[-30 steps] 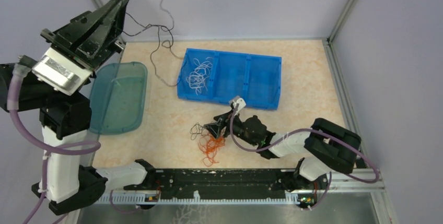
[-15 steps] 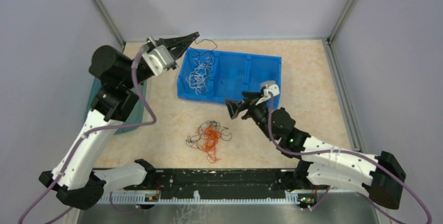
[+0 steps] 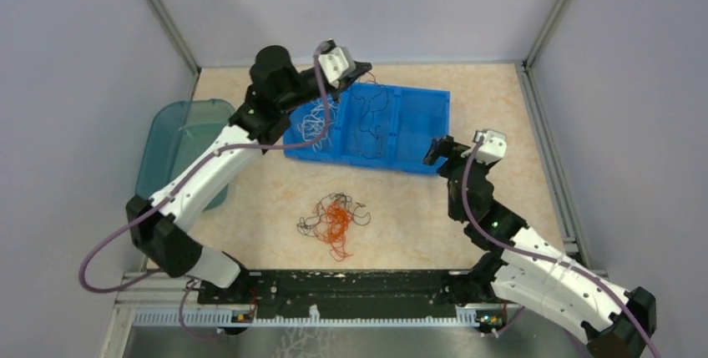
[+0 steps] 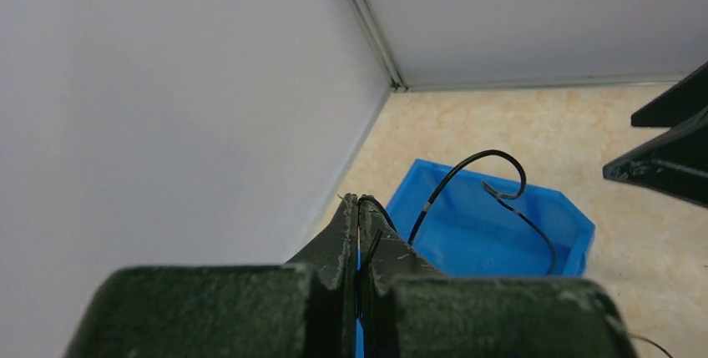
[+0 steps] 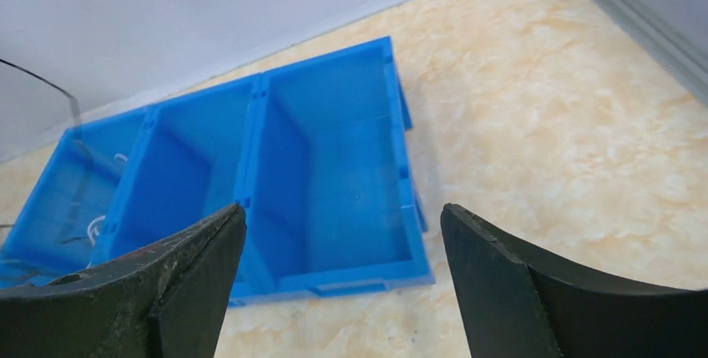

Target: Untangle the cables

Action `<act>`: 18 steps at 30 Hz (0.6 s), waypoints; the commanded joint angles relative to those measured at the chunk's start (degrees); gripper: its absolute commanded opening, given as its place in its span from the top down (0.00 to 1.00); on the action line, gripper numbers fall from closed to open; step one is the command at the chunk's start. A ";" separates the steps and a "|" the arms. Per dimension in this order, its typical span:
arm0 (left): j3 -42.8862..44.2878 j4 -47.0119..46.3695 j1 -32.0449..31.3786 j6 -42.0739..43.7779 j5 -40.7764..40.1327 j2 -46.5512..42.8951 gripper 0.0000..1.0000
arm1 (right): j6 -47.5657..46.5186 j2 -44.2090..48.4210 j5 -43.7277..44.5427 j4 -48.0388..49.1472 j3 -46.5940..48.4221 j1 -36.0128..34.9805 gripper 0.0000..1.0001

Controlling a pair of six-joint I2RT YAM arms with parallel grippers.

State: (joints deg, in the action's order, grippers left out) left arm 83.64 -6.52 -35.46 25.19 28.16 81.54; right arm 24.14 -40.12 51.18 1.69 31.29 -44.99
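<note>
Leftmost, a translucent teal plastic tray [image 3: 179, 153] with rounded corners lies on the mottled beige table [image 3: 501, 108]. To its right the left arm stretches toward the far side. The left gripper [image 4: 358, 201] is pressed tight, with a thin black cable [image 4: 467, 162] nipped between its matte black fingers. From there the cable arcs in a glossy curl and hangs in the air above the blue bin [image 3: 422, 133], a rigid plastic box with three compartments. It dangles in loose loops above the middle compartment. The bin's left compartment holds a nest of curly white cables [image 3: 313, 124]. Nearer, well apart from the bin, a wiry tangle [image 3: 334, 218] of red-orange and black cables sits on the table. Further right, the right gripper [image 5: 342, 208] hovers just beside the bin's near right corner, its wedge-shaped fingers spread wide and grasping nothing.
</note>
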 commanded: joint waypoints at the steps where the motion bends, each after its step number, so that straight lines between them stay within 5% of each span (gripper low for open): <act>1: 4.26 -3.63 -1.18 -2.71 2.09 6.99 1.00 | -0.17 3.40 3.45 -0.31 1.60 2.40 0.12; 18: 28.96 -1.20 -5.56 -5.23 6.25 35.48 1.00 | -7.55 7.77 5.04 5.36 -0.03 5.95 0.10</act>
State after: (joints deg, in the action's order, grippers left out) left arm 108.53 -7.51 -40.12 20.16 32.56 114.32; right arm 18.98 -32.97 55.64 3.86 31.14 -40.21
